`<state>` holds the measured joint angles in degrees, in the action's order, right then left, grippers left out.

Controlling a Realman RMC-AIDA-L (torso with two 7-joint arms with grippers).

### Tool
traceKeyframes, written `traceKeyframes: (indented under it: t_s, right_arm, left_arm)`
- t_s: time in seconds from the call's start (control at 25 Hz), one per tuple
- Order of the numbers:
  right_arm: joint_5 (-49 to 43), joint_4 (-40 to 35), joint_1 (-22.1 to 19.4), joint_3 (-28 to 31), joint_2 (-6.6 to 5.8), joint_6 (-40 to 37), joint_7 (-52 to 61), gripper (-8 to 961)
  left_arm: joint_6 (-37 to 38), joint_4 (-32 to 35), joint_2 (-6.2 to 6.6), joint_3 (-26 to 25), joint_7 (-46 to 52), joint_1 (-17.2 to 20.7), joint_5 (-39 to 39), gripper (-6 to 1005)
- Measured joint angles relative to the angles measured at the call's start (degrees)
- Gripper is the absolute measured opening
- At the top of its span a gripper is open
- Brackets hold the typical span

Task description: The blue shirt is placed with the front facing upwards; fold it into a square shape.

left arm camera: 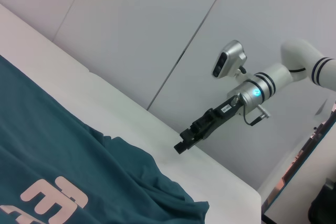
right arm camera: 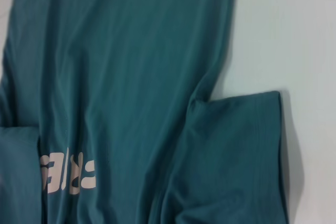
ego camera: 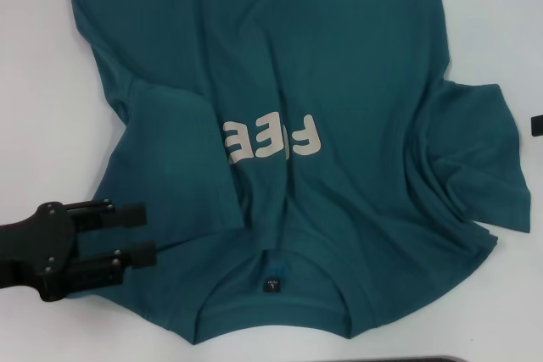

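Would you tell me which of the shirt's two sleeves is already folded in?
The left sleeve; it lies over the chest of the blue shirt, while the right sleeve is spread outward.

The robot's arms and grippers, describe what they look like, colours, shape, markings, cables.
The left gripper is matte black with two straight parallel fingers and visible screws. The right gripper is also black, on a white-and-silver arm with dark bands, a glowing blue ring, a thin cable loop and a silver camera.

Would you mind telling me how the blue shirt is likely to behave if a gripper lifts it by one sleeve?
The blue shirt will probably drape limply: it already lies in soft creases near its right sleeve. The folded-over left sleeve suggests it holds folds only loosely. Pushed, it would likely bunch rather than slide whole. The left gripper is open beside it.
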<state>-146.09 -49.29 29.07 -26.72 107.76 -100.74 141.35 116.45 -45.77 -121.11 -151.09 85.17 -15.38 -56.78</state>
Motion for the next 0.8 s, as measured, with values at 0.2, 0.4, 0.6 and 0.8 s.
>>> traceKeyframes:
  t_s: [0.2,0.4,0.6,0.8]
  right_arm:
    - [-1.27,1.04,1.18,-0.25,0.07,1.72,0.18,791]
    - [-1.4,1.07,1.78,-1.81,0.43,4.0,-0.31,791]
    - [-1.4,1.24,2.23,-4.57,1.04,6.81,-0.48,791]
    - [-1.39,2.58,3.03,-5.86,1.22,8.86,-0.41,790]
  left_arm:
    - [0.0,0.07,0.0,0.0,0.0,0.0,0.0,647]
    - [-0.02,0.18,0.0,0.0,0.0,-0.01,0.0,648]
    - [-0.11,0.06,-0.11,0.0,0.0,-0.08,0.0,649]
    - [-0.09,-0.16,-0.19,0.0,0.0,-0.09,0.0,647]
